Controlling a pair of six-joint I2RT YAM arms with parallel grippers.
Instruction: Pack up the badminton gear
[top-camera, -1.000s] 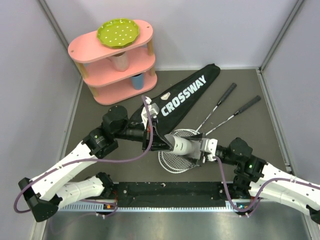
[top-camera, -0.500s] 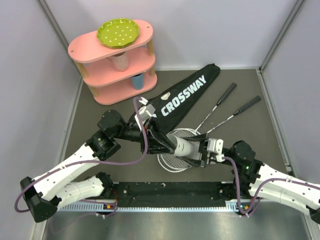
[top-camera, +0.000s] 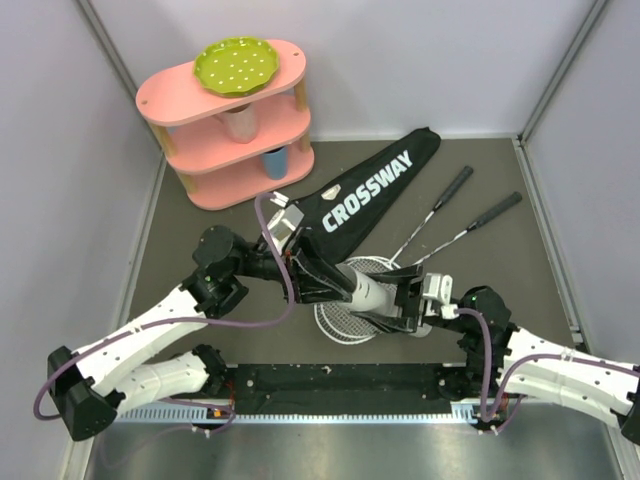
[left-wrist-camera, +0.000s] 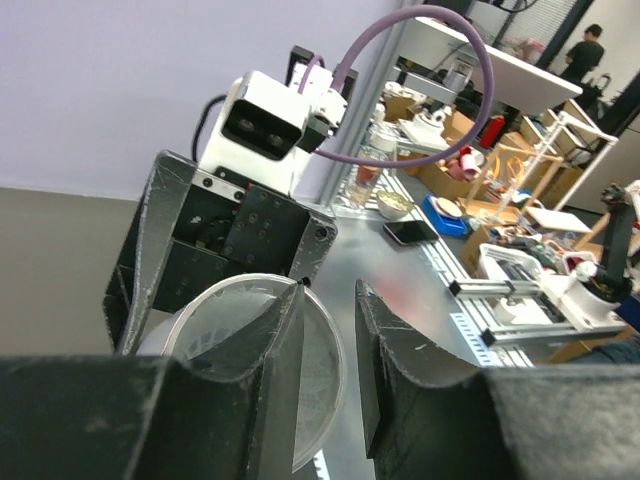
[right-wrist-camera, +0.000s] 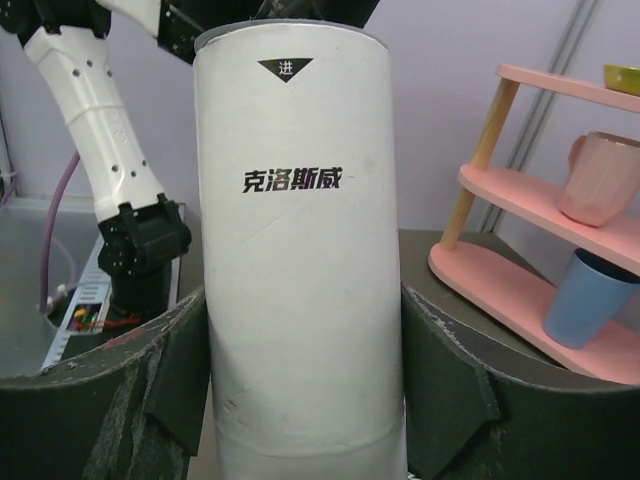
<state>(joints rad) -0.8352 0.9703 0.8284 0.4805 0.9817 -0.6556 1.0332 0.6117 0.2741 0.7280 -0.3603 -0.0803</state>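
The right gripper (right-wrist-camera: 305, 380) has its jaws clamped on the white tube (right-wrist-camera: 300, 250), holding it steeply tilted above the desk (top-camera: 500, 270) over the heads of the two rackets (top-camera: 345, 325). The left gripper (left-wrist-camera: 330, 320) meets the tube's capped end, its jaws astride the rim with a narrow gap showing; whether they pinch it cannot be told. The black bag (top-camera: 370, 185) lies just behind.
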